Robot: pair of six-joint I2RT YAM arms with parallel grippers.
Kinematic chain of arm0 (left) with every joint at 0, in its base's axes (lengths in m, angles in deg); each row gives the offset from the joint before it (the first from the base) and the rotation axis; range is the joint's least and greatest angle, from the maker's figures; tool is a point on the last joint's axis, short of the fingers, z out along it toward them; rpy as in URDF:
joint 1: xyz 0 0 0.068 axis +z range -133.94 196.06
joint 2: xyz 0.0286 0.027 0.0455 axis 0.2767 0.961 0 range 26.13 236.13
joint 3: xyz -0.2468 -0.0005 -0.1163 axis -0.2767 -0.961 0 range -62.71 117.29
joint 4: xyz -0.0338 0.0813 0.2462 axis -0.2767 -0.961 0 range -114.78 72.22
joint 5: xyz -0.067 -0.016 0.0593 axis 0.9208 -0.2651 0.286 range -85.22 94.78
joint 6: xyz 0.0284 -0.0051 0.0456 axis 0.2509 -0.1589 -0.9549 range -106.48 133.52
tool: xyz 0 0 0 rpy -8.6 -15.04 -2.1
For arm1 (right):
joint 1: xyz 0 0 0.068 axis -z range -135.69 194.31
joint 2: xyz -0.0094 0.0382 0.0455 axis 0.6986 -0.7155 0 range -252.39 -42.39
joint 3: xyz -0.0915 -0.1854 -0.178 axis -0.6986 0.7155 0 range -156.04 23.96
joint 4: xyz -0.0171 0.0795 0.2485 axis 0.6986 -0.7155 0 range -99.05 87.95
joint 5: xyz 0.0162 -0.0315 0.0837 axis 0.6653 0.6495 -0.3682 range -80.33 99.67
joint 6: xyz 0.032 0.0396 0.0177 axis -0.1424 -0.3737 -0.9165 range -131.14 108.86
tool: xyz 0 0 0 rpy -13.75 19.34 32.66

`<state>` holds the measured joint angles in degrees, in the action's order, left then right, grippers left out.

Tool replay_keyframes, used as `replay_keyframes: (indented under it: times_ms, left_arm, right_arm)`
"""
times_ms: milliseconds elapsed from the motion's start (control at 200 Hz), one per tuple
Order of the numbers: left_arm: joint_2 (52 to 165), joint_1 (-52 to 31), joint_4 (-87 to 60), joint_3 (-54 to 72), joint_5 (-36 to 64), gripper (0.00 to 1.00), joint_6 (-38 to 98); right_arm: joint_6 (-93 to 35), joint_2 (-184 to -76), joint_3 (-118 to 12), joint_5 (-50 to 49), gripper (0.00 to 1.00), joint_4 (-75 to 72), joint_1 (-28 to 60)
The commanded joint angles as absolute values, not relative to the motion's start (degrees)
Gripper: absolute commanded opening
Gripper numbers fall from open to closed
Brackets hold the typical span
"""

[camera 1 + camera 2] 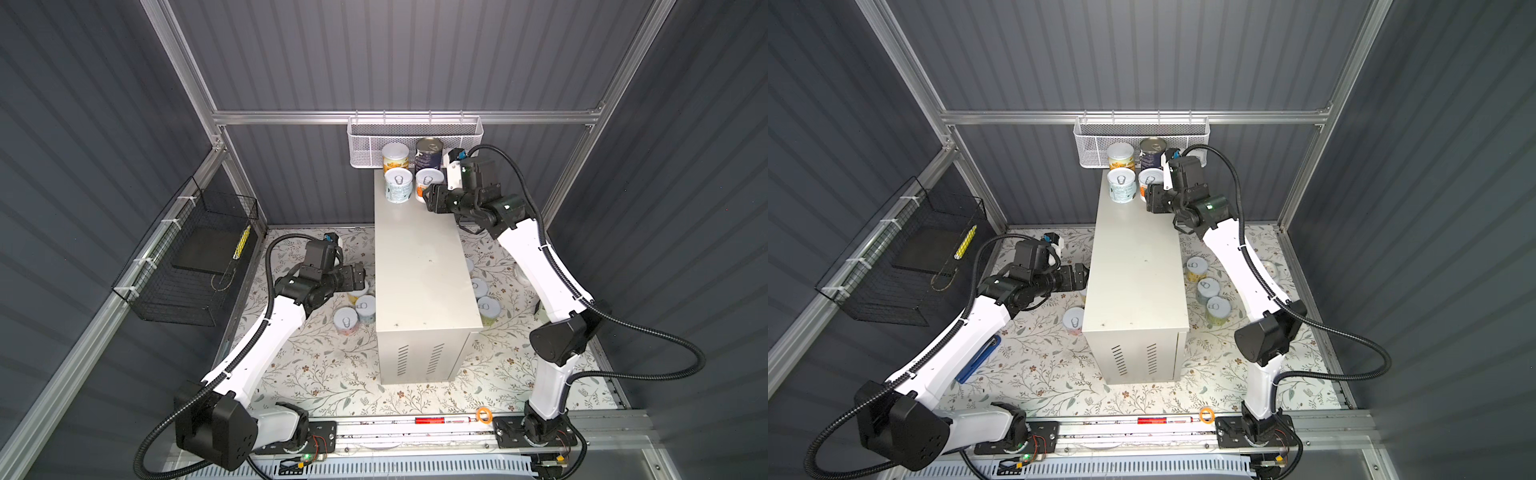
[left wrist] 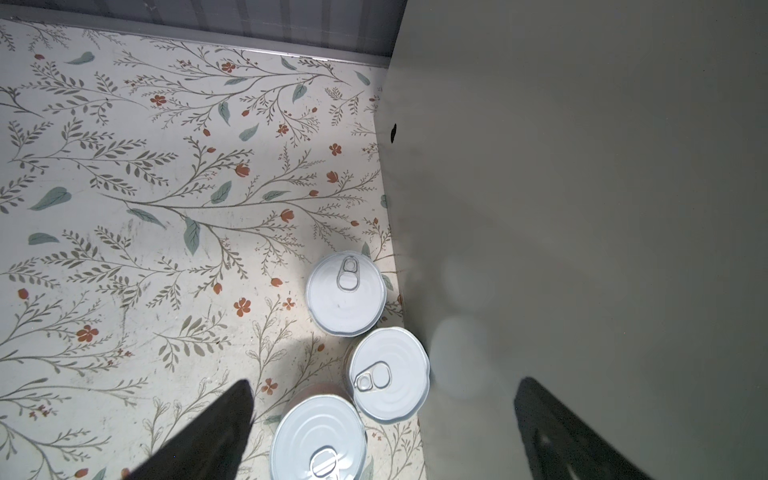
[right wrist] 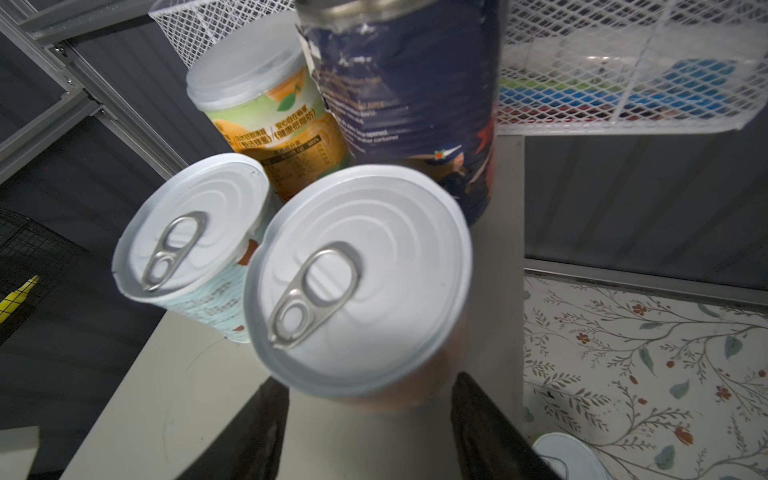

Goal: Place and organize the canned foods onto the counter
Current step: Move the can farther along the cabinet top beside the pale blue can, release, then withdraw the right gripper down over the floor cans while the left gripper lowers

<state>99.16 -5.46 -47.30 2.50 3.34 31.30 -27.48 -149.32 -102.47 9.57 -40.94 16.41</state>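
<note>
Floral tabletop (image 1: 324,374) bears the white counter (image 1: 415,270). On the counter's far end, the right gripper (image 3: 368,380) straddles an orange-labelled can (image 3: 357,282), grip uncertain; left gripper (image 2: 384,384) gapes above three pull-tab cans (image 2: 345,291) beside the counter.

top views: high, downward, sharing whole scene | wrist views: close above cans (image 2: 345,293)

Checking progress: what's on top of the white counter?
Four upright cans at the counter's far end: yellow-label can, navy can, teal-label can, and a fourth can inside the right gripper, label mostly hidden.
</note>
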Motion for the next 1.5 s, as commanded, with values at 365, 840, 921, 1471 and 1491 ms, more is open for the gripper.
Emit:
replay_keyframes:
  times_ms: [365, 840, 921, 1471, 1491]
  left_arm:
    - [88.45, -4.97, -50.71, -6.76, -0.47, 0.99, 34.16]
    - [79.77, -5.04, -55.35, -16.74, -4.87, 0.99, 38.91]
    - [78.31, -5.03, -53.25, -19.50, -3.84, 0.99, 40.58]
    - [83.88, -5.34, -32.82, -30.75, 1.74, 1.00, 44.66]
    - [84.08, -5.42, -31.98, -31.01, 1.91, 0.99, 44.51]
  right_arm:
    - [-25.58, -114.97, -72.26, 18.77, 0.88, -40.70, 17.36]
    - [-34.45, -98.57, -37.41, 22.41, 0.99, -41.18, 19.61]
    - [-35.35, -98.18, -34.42, 20.81, 0.99, -40.63, 19.58]
    - [-37.93, -101.68, -31.71, 16.99, 0.99, -37.80, 19.58]
    - [-38.03, -101.86, -31.82, 16.92, 0.99, -37.82, 19.65]
